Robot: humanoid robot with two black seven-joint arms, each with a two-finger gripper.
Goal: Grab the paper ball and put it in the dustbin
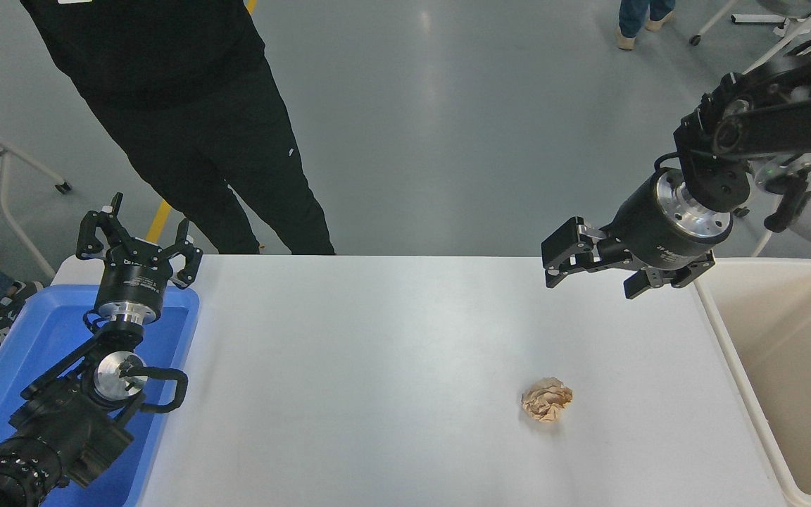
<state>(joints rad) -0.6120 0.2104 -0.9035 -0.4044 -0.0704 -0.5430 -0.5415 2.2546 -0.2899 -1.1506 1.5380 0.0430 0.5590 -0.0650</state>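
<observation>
The paper ball (547, 399), a small tan-brown crumpled wad, lies on the white table (377, 366) right of centre, toward the near side. The dustbin (729, 352), a large beige-cream tub with a thick rim, stands at the table's right edge and looks empty. My right gripper (592, 271) is open and empty, raised over the far right part of the table, well above and beyond the ball and just left of the dustbin. My left gripper (139, 234) is open and empty, parked at the middle left over the blue tray.
A shallow bright blue tray (46, 331) sits at the table's left edge under my left arm. A person in black clothes (194, 127) stands at the far left side of the table. Another person's feet (641, 21) show at the top right.
</observation>
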